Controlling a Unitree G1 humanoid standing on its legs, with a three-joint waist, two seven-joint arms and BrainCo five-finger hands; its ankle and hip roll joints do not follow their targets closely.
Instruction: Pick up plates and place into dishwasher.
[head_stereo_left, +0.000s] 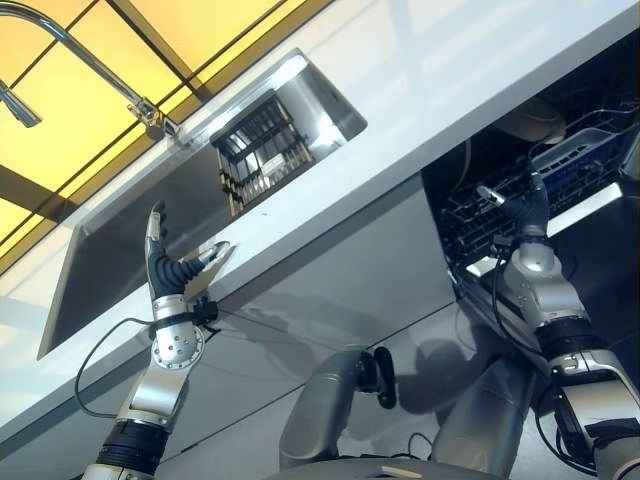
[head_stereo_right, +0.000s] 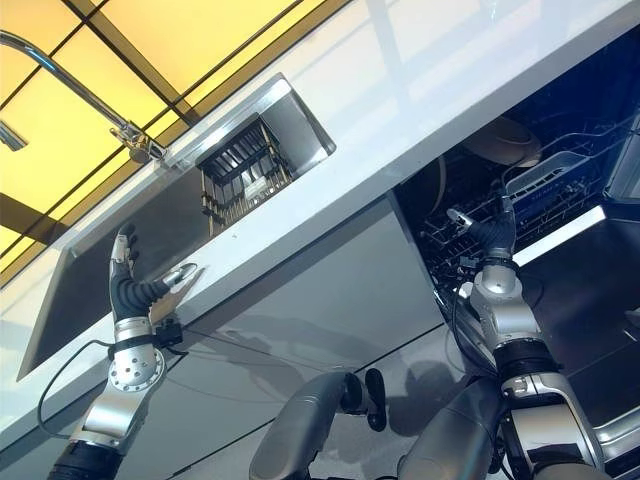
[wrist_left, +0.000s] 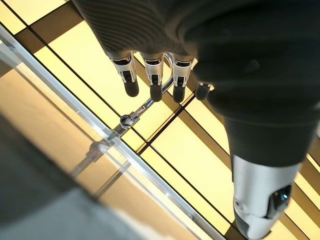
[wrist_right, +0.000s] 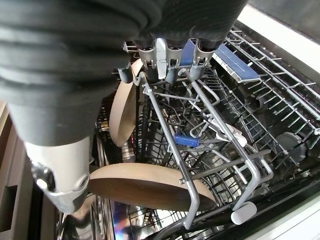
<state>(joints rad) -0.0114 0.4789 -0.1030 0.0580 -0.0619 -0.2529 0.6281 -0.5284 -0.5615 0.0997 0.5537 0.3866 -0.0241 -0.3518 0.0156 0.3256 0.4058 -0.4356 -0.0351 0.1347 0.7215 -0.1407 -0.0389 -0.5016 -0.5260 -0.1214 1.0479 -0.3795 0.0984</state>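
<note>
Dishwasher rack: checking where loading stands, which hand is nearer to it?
Right. The right hand is at the dishwasher rack; the left hand is over at the sink.

Arms: were silver-grey metal.
Left hand (head_stereo_left: 168, 272): had a dark ribbed cover, silver fingers, dark tips.
Right hand (head_stereo_left: 522, 212): was the same.
Wrists: were round, silver, with small screws.

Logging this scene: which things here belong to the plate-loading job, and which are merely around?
Job: brown plates, dishwasher rack, right hand, left hand.
Around: sink, tap, dark sink rack, counter.
</note>
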